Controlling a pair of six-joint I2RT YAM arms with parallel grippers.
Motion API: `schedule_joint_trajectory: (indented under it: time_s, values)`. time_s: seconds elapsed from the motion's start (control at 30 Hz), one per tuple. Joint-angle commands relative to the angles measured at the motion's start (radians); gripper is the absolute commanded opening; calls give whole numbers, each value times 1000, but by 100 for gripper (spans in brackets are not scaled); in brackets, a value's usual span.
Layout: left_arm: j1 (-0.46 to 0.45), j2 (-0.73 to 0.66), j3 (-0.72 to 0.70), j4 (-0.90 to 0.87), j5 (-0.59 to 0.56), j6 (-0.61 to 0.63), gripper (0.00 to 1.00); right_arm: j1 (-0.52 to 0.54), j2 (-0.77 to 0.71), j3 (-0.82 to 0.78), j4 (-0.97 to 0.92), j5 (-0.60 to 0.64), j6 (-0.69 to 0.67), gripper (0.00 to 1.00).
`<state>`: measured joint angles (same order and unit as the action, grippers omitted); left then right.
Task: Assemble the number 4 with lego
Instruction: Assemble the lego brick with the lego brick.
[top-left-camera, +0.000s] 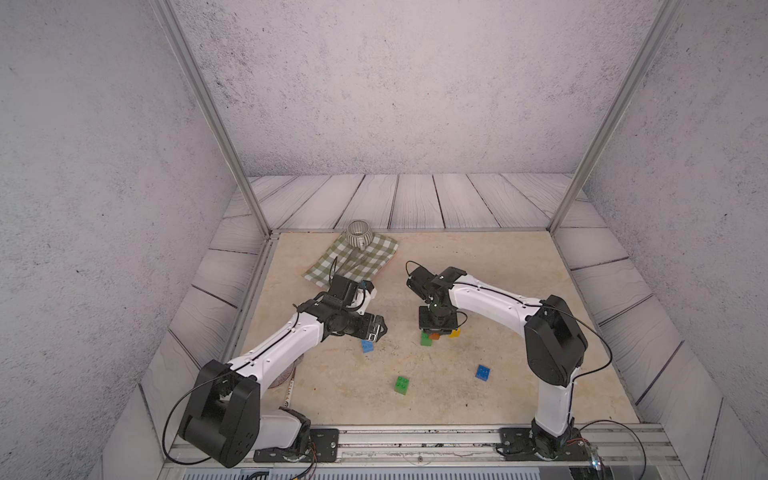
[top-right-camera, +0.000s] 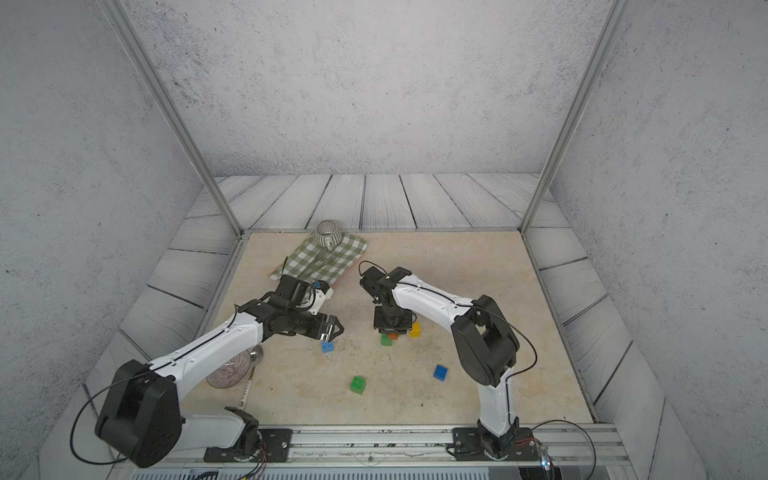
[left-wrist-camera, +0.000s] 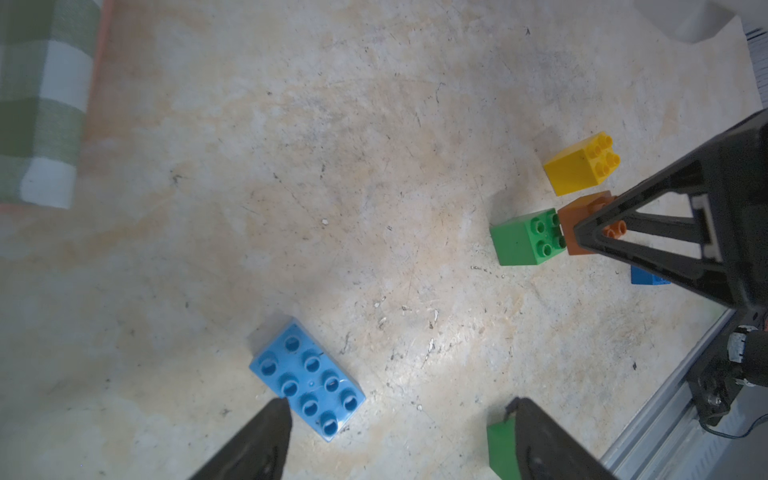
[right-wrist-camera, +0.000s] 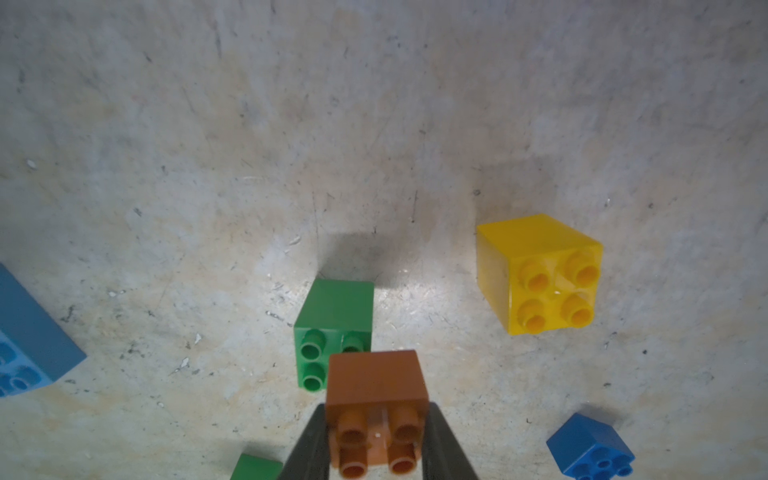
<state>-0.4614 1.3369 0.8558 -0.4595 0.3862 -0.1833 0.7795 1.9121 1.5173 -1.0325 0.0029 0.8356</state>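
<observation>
- The right gripper (right-wrist-camera: 376, 415) is clamped on the orange-brown brick (right-wrist-camera: 376, 386), just beside a green brick (right-wrist-camera: 334, 311) whose studs face it. The join likely turns on lining those up.
- The left gripper (left-wrist-camera: 399, 409) stands wide and empty, with the light blue brick (left-wrist-camera: 307, 380) slantwise by one fingertip.
- The yellow brick (top-left-camera: 455, 332), dark blue brick (top-left-camera: 482, 372) and second green brick (top-left-camera: 401, 384) lie loose; no 4 yet.

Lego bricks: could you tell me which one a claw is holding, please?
The orange-brown brick, gripped in the right claw; the other bricks lie ungripped on the table.
</observation>
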Motion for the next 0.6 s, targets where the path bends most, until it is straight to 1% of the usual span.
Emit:
schedule_joint_trajectory:
  time_s: [0.0, 0.57]
  values:
    - [-8, 10, 20, 14, 6, 13, 86, -4, 22, 27, -26, -3, -9, 0]
    - [-8, 13, 19, 15, 1, 10, 85, -11, 91, 29, -43, 14, -25, 0]
